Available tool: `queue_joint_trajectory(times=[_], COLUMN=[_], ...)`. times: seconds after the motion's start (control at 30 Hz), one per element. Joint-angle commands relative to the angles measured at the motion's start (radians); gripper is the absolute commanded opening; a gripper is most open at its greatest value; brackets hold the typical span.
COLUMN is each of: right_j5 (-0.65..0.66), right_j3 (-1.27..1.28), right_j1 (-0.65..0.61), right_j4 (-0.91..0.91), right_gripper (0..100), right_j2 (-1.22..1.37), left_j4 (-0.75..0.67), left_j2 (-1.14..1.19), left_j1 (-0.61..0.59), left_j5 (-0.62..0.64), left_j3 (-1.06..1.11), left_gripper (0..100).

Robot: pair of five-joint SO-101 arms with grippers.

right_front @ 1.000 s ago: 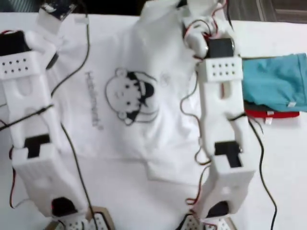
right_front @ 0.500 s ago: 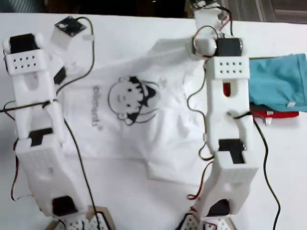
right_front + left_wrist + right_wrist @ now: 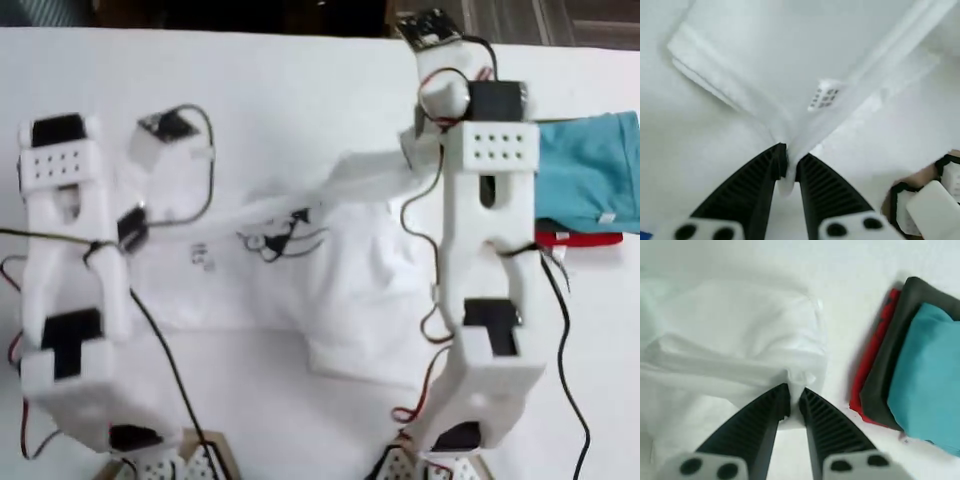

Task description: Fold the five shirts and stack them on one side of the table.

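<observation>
Nearest you, the white shirt [image 3: 340, 290] lies on the surface [image 3: 250, 90] between the two arms, its lower part flat. Your left pincer [image 3: 790, 167] is closed on a fold of that shirt's edge, with cloth nipped between both jaws. Your right pincer [image 3: 794, 400] is likewise clamped on a bunched edge of the same shirt, on the side toward the stack. Between the two grips the shirt's far edge is drawn up into a ridge. The dark printed drawing [image 3: 285, 230] on the chest is folded over and only partly shows. The pale lettering [image 3: 203, 258] beside it cannot be read. Beside the right arm, folded shirts are stacked: red shirt [image 3: 580, 239] at the bottom, dark shirt [image 3: 890, 365] in the middle, teal shirt [image 3: 590, 160] on top. A small white tag [image 3: 607, 218] sits at the teal shirt's near edge, and its print is illegible.
</observation>
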Motion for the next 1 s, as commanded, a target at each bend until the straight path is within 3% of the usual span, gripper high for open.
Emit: queue_joint_trajectory(times=[0.0, 0.13, 0.53, 0.77, 0.97], right_j5=[0.015, 0.055, 0.170, 0.198, 0.201], right_j3=[0.115, 0.405, 1.413, 1.611, 1.649], right_j1=[0.038, 0.015, 0.056, 0.061, 0.061], right_j4=[0.028, -0.013, -0.437, -0.527, -0.526], right_gripper=[1.9, 2.0, 1.9, 1.9, 1.9], right_j2=[-0.168, -0.357, -0.998, -1.078, -1.082], left_j4=[-0.040, -0.052, -0.044, -0.071, -0.301], left_j2=[-0.120, -0.129, -0.124, -0.121, -0.121], left_j1=[-0.029, -0.029, -0.071, -0.098, -0.100], left_j5=[-0.009, -0.011, -0.083, -0.118, -0.114], left_j3=[0.157, 0.265, 0.294, 0.332, 0.518], left_gripper=[3, 3, 3, 3, 3])
